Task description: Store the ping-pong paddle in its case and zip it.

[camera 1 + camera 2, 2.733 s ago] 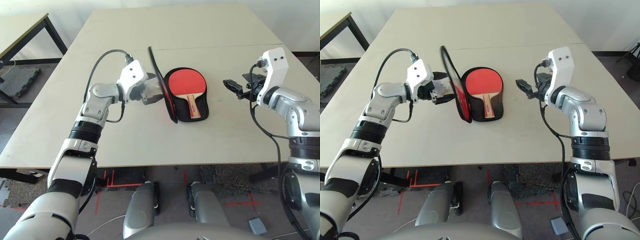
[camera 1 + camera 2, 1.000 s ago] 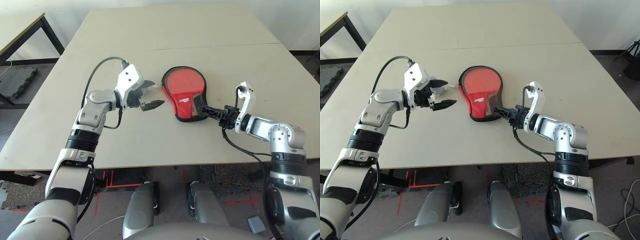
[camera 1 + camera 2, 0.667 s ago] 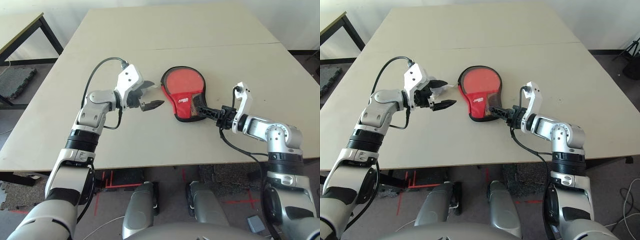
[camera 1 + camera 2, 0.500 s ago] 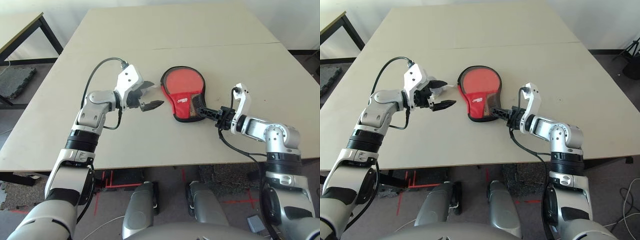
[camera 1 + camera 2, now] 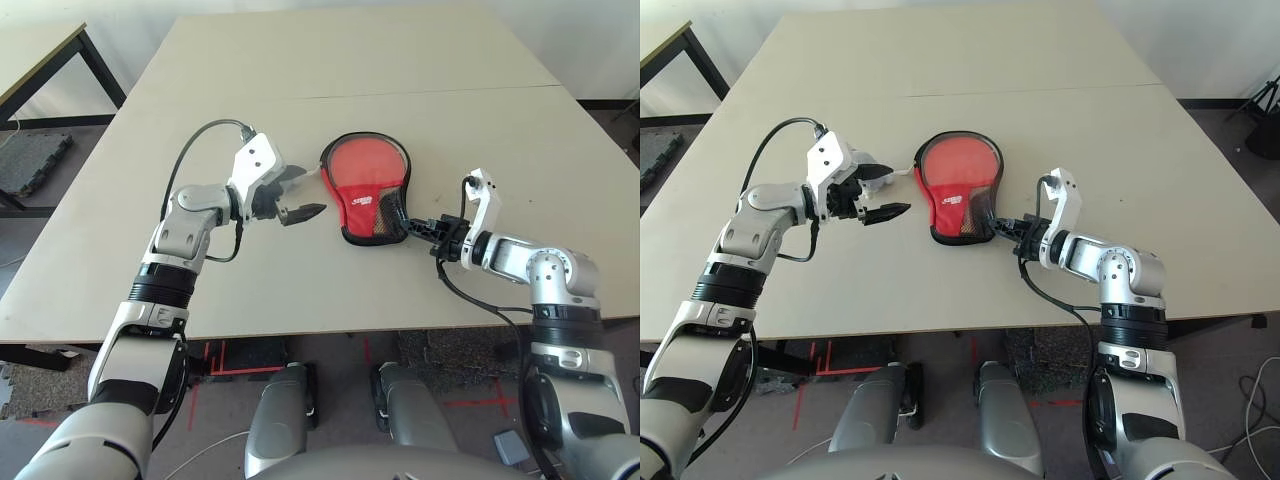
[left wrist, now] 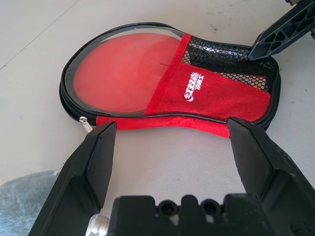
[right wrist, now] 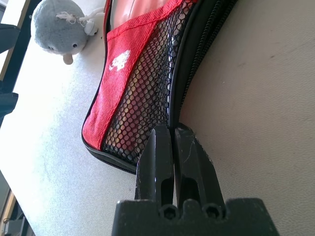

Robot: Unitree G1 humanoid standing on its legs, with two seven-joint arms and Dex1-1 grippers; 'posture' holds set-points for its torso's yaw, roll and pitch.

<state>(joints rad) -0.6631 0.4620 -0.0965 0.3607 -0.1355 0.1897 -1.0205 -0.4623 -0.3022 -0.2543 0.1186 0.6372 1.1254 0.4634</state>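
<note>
Two stages appear complete, paddle [image 5: 366,162] inserted and case [image 5: 361,200] folded over; zipping remains, its edge pinched by right fingers [image 7: 173,129], left fingers [image 6: 170,123] wide apart.

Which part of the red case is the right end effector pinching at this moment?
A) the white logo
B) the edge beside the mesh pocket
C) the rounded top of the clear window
B: the right end effector is closed on the case at its black edge, next to the mesh.
</note>
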